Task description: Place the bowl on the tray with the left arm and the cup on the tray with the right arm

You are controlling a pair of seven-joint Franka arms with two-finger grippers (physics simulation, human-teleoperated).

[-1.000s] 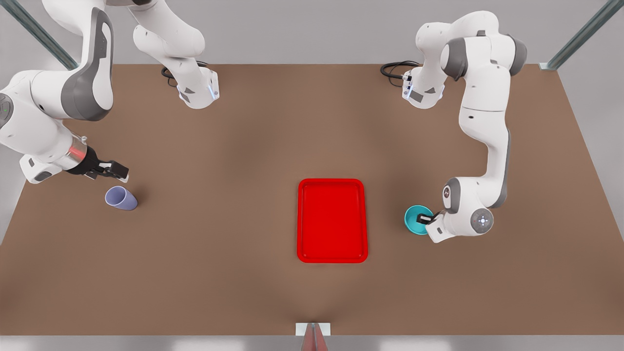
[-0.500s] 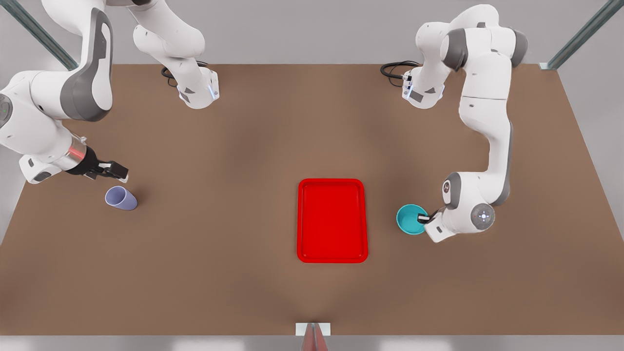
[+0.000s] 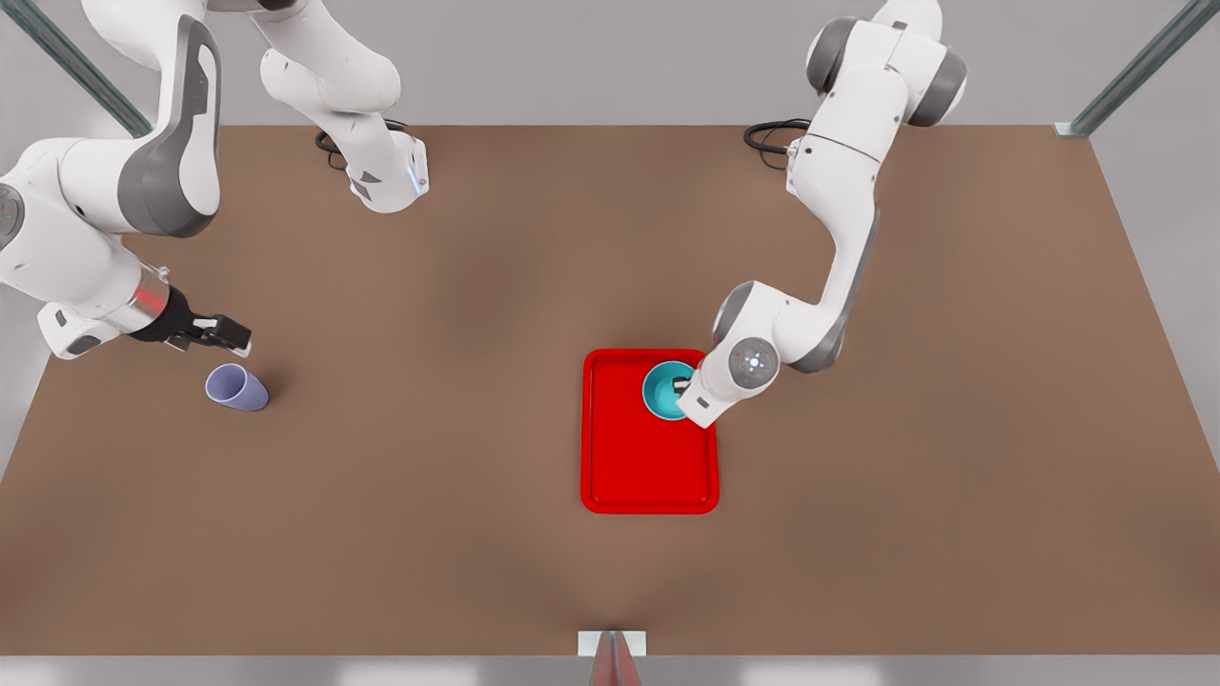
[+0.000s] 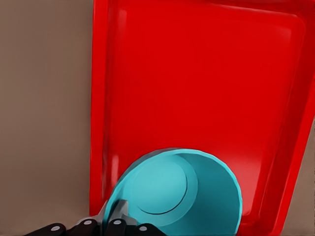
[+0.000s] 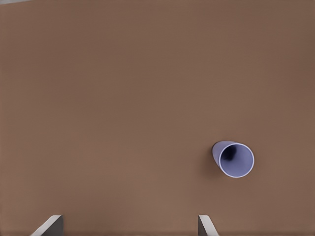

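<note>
Brown worktop (image 3: pixel 477 534) carries the red tray (image 3: pixel 648 476). Over it the left hand (image 3: pixel 680 385) grips the teal bowl (image 3: pixel 664 391) by its rim. Well apart, the right hand (image 3: pixel 227 332) waits spread wide near the upright lavender cup (image 3: pixel 235 388).

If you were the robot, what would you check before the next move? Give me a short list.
1. Left gripper shut on the bowl's rim: ok.
2. Bowl over the tray: ok.
3. Bowl resting on the tray floor: cannot tell.
4. Cup upright on the table: ok.
5. Right gripper open beside the cup, not touching: ok.
6. Free tray space for the cup: ok.
</note>
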